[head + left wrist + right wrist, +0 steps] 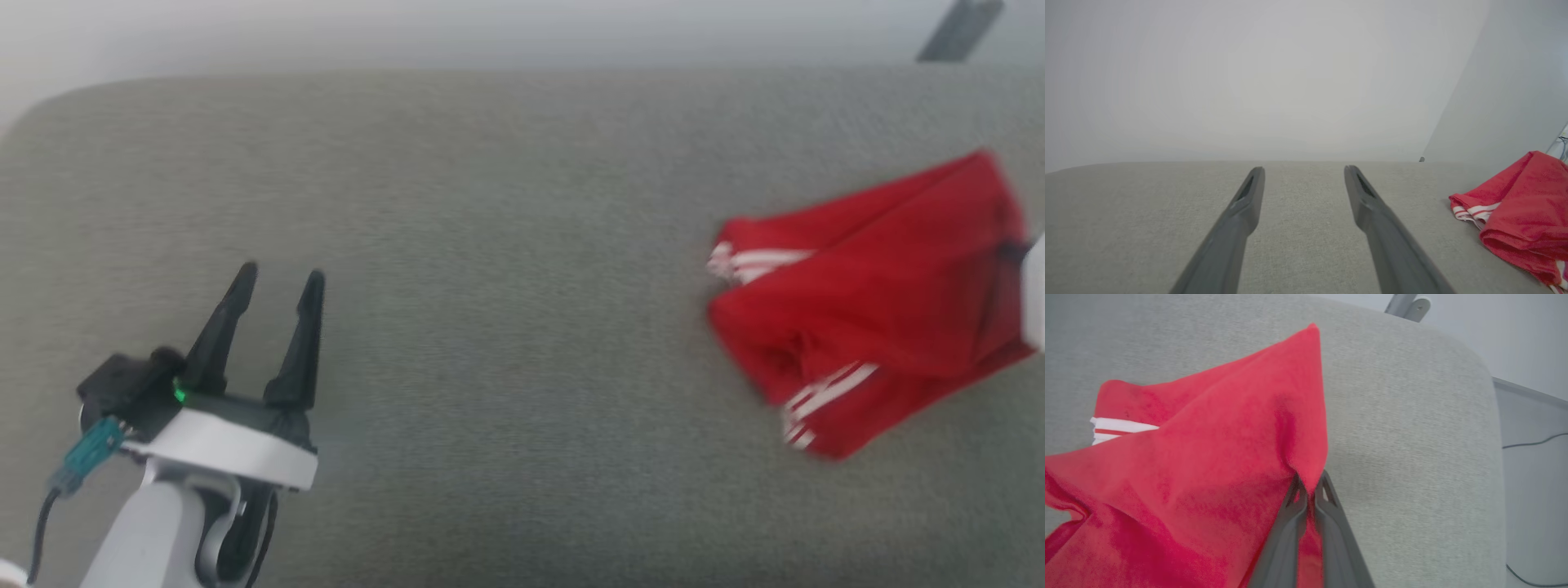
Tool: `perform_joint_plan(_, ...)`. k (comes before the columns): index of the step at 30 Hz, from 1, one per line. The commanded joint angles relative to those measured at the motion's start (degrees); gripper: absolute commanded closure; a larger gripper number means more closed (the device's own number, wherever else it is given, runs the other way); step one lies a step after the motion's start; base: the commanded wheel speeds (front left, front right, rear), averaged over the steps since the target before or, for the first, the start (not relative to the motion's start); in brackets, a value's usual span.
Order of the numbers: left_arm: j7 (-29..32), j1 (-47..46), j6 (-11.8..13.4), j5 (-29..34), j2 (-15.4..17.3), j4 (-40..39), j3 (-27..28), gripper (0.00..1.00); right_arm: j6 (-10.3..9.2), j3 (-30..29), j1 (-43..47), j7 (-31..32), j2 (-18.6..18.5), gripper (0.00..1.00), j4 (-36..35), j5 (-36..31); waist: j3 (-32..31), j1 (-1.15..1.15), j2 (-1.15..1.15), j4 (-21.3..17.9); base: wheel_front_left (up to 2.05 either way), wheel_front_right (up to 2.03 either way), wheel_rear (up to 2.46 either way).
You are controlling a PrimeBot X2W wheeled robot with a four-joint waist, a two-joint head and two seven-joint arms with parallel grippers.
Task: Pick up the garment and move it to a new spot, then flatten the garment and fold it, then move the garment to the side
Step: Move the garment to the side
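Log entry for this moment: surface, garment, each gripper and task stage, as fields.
surface: grey fabric-covered surface
garment: red garment, bunched, white stripe trim showing, on the robot's right
left gripper: left gripper open, holding nothing, apart from the garment
right gripper: right gripper shut on a fold of the garment
stage: gripped; not yet flattened or folded

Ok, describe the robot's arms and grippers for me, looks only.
The left gripper has two long, black, tapering fingers on a black base with a white collar, above a pale grey forearm. A small green light glows on the base; a teal plug with a dark cable sits at its side. The right gripper has matching dark grey fingers with slots near the tips.
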Motion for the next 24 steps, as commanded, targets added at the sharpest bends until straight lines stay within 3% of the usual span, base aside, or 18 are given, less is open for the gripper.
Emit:
perform_joint_plan(1,-0.19,-1.73,-0.11,-0.10,0.41,-0.13,-0.78,0.00,-0.11,-0.54,-1.57,-0.98,-0.92,1.00,0.35,-1.09,2.23,0.00,0.00,-2.47,0.00,0.00,0.00)
perform_joint_plan(16,-0.20,-14.04,-0.11,-1.13,3.69,0.00,-9.09,0.00,-0.12,-4.55,-13.82,-15.24,-7.02,1.00,10.32,-14.58,11.14,0.00,0.00,-9.66,0.00,0.00,0.00)
perform_joint_plan(24,-0.20,-17.59,-0.11,-1.56,4.70,0.31,-11.46,0.00,-0.12,-6.91,-17.78,-22.17,-5.60,1.00,18.64,-23.54,14.37,0.00,0.00,-9.84,0.00,0.00,0.00)
